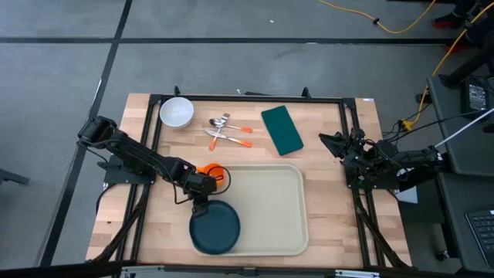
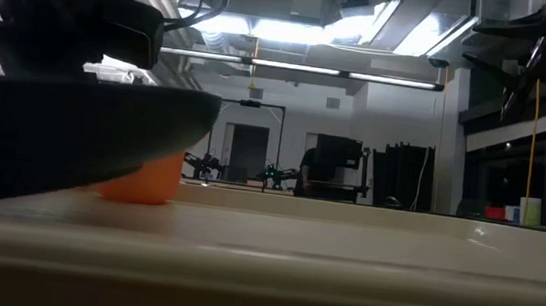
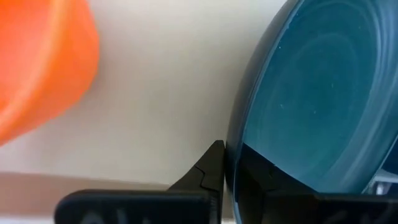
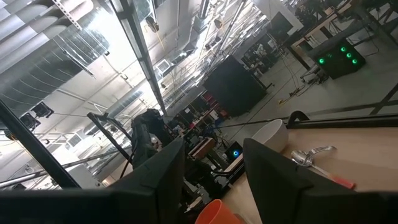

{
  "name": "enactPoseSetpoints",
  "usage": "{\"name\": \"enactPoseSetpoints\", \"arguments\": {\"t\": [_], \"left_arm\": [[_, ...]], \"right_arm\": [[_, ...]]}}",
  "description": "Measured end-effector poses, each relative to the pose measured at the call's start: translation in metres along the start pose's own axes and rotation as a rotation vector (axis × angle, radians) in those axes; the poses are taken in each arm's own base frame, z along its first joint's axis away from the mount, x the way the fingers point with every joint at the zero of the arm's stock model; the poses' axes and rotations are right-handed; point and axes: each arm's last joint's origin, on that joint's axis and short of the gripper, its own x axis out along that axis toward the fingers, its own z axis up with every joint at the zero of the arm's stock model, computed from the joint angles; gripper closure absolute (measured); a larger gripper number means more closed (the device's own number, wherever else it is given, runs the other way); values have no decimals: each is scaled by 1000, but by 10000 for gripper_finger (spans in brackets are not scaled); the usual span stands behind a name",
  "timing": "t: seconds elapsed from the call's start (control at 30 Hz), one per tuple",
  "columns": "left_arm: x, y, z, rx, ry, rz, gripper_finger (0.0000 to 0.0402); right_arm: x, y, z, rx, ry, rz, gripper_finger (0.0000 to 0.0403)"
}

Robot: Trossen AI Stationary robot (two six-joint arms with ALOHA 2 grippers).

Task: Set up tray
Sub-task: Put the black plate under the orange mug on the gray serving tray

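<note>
The cream tray [image 1: 270, 208] lies on the near half of the wooden table. A dark teal round plate [image 1: 215, 228] is over the tray's near left corner, and its left side reaches past the tray's rim. My left gripper [image 1: 202, 202] is shut on the plate's far edge [image 3: 233, 165]. An orange cup [image 1: 213, 173] stands by the tray's far left corner, just beyond that gripper. My right gripper [image 1: 328, 141] waits open at the table's right edge, its fingers [image 4: 211, 180] holding nothing. My left gripper pinches the plate's rim [image 3: 239, 143] at its far left side, toward the cup. One finger [image 3: 211, 165] is outside the rim and the other [image 3: 258, 171] is on the plate's inner face. The fingers slant down from the table's far left. In the low view the plate's underside [image 2: 63, 143] shows above the tray; whether its near edge rests there is hidden.
At the table's far side lie a white bowl [image 1: 177, 113], a spoon [image 1: 224, 121] and a fork [image 1: 229, 140] with orange handles, and a dark green napkin [image 1: 281, 129]. The tray's middle and right part [image 1: 278, 193] are bare.
</note>
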Motion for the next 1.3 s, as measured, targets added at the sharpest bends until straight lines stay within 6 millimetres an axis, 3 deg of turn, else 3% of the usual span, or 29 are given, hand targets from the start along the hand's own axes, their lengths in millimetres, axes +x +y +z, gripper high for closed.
{"name": "enactPoseSetpoints", "arguments": {"t": [0.47,0.9,1.3], "left_arm": [[0,0,0,43,4,-5,380],[0,0,-1,44,12,-12,322],[0,0,-1,44,23,-23,311]], "right_arm": [[0,0,0,0,0,0,234],[0,0,0,-1,0,0,234],[0,0,0,-4,0,1,234]]}}
